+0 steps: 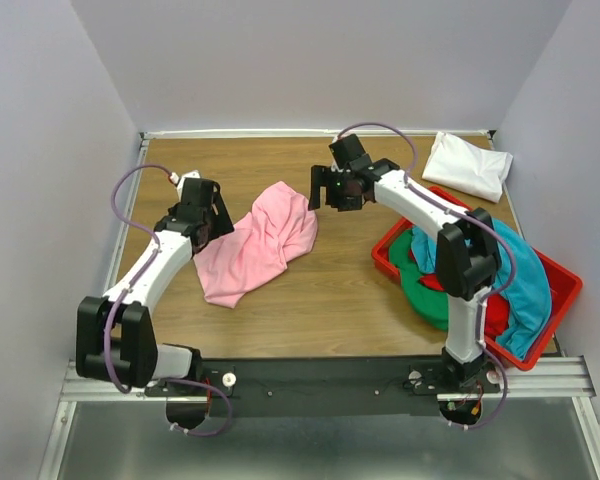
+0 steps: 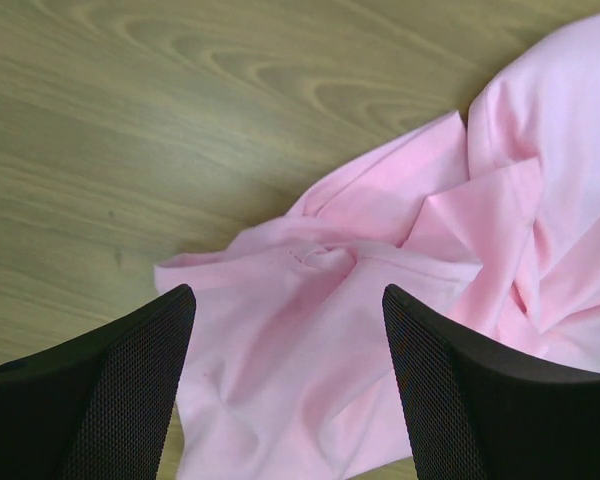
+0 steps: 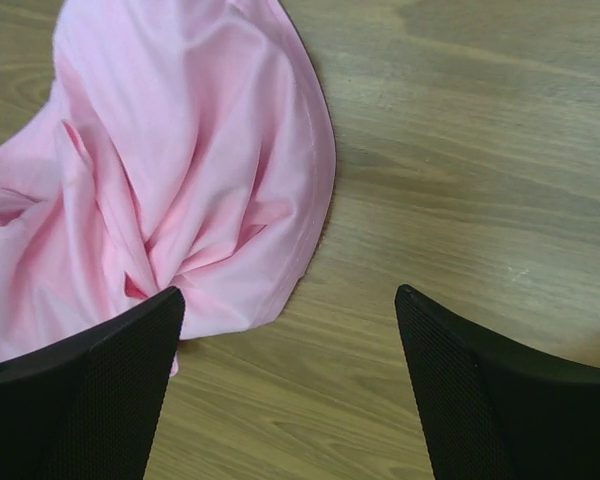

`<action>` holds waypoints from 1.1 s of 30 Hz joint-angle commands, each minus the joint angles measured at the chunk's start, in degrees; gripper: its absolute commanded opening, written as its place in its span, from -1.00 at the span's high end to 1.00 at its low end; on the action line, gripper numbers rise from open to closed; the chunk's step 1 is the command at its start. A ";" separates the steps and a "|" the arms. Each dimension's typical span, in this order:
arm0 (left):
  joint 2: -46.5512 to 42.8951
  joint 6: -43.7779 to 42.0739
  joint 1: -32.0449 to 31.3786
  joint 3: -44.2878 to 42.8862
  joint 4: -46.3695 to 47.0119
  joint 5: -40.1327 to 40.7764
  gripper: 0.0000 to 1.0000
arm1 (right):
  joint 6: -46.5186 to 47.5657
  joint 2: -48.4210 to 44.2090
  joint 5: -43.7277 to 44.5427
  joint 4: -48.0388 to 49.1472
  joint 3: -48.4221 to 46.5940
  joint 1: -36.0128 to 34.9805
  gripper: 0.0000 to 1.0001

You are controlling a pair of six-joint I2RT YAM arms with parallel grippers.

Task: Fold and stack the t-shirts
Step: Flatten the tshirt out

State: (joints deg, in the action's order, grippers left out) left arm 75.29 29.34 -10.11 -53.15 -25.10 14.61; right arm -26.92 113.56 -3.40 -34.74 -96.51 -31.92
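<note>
A crumpled light pink t-shirt [image 1: 258,245] lies on the wooden table, left of centre. My left gripper [image 1: 218,222] is open over its left edge; in the left wrist view the pink cloth [image 2: 310,340] fills the gap between the fingers. My right gripper [image 1: 320,192] is open and empty just past the shirt's right edge; the right wrist view shows the shirt [image 3: 180,170] at the left and bare wood between the fingers. A folded white t-shirt [image 1: 468,165] lies at the back right. Teal [image 1: 520,280], green [image 1: 425,290] and red [image 1: 495,315] shirts are heaped in the bin.
A rigid red plastic bin [image 1: 565,290] stands at the right edge of the table. Grey walls close in the table at the back and both sides. Bare wood [image 1: 330,300] lies between the pink shirt and the bin.
</note>
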 commanded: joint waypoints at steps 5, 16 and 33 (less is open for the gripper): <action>7.68 3.96 0.35 1.29 4.01 -7.84 -0.61 | 0.55 7.20 -7.59 1.69 -4.04 -0.60 -0.84; 13.30 4.76 0.35 2.43 7.35 -8.81 -0.33 | 1.08 12.21 -8.73 2.75 -4.56 -0.60 -0.72; 12.69 -0.33 1.05 -8.10 3.49 -6.71 1.00 | 1.43 16.35 -5.04 2.22 -14.65 0.19 0.97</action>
State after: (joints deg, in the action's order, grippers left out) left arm 89.38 31.88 -9.89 -54.98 -20.51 6.31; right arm -25.45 130.52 -10.39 -32.91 -106.08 -32.16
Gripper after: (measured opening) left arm 0.026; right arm 0.027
